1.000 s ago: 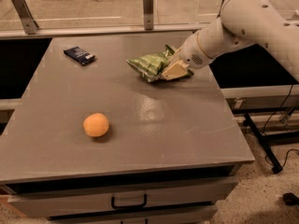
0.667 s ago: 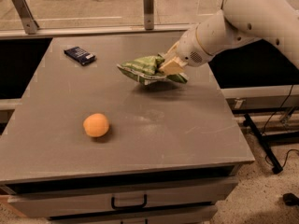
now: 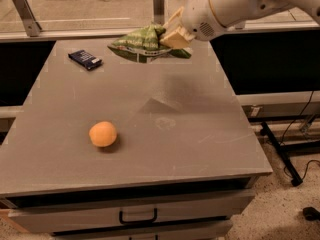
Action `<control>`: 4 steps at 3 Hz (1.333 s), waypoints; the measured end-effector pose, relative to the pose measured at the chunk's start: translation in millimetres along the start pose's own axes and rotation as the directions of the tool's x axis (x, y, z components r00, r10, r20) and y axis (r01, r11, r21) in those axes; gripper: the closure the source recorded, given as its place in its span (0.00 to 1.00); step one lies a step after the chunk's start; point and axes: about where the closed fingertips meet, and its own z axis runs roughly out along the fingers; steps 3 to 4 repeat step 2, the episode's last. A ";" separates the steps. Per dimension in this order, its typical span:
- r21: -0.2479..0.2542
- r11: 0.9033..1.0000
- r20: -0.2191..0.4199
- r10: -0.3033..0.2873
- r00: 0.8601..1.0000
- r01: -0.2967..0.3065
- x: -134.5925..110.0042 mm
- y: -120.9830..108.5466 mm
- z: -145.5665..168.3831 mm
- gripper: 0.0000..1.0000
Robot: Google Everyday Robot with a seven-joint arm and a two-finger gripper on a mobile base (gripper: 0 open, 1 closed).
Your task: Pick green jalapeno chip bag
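The green jalapeno chip bag (image 3: 142,44) is a crinkled glossy green bag with pale lettering. It hangs in the air above the far middle of the grey table (image 3: 200,134), clear of the surface. My gripper (image 3: 170,33) comes in from the upper right on a white arm and is shut on the bag's right end, with its tan fingers (image 3: 176,36) pinching it. The bag sticks out to the left of the fingers, roughly level.
An orange ball (image 3: 103,134) lies on the near left of the table. A small dark blue packet (image 3: 85,59) lies at the far left. A railing with a glass panel runs behind the table. Drawers with a handle (image 3: 137,217) sit below the front edge.
My gripper has lifted the bag off the table and carried it up and slightly left. The ball and the packet have not moved.
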 end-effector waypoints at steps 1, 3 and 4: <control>0.068 0.998 0.030 -0.020 0.999 0.017 -33.7 -29.9 -20.9 1.00; 0.079 0.997 0.039 -0.025 0.999 0.021 -39.3 -33.9 -25.0 1.00; 0.079 0.997 0.039 -0.025 0.999 0.021 -39.3 -33.9 -25.0 1.00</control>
